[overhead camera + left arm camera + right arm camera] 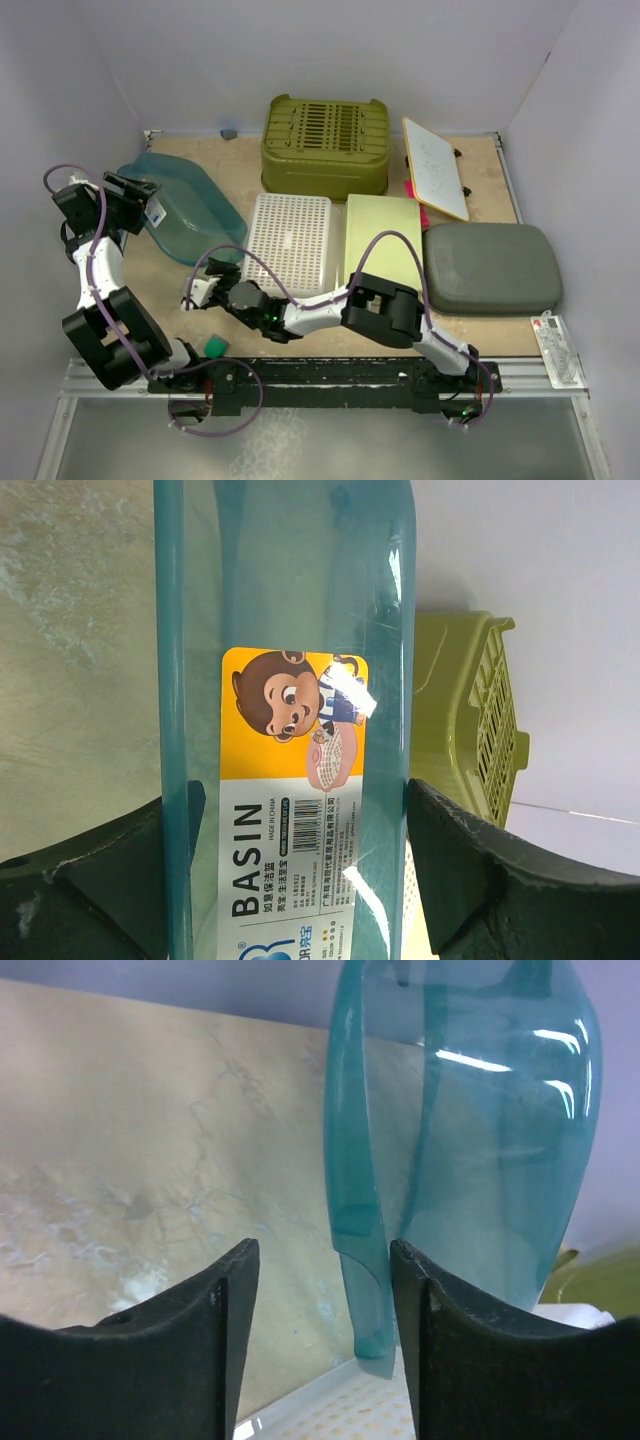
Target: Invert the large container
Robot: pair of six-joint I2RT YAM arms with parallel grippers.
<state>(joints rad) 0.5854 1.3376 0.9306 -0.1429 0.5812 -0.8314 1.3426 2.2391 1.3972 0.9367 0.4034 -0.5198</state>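
Observation:
The large container is a translucent teal basin (195, 210) at the left of the table, tipped up on its side, its opening facing right. My left gripper (138, 203) is open around its raised left rim. In the left wrist view the labelled rim (290, 630) is between the fingers of my open left gripper (300, 800). My right gripper (198, 292) is closing, low over the table at the basin's near corner. In the right wrist view the basin's wall is between the fingers of my right gripper (322, 1260).
An olive slatted crate (325, 145) stands upside down at the back. A white perforated tray (290, 240), a pale green lid (383, 235) and a grey lid (490, 268) lie to the right of the basin. A white board (435, 167) lies at the back right. A small green block (214, 346) sits near the front edge.

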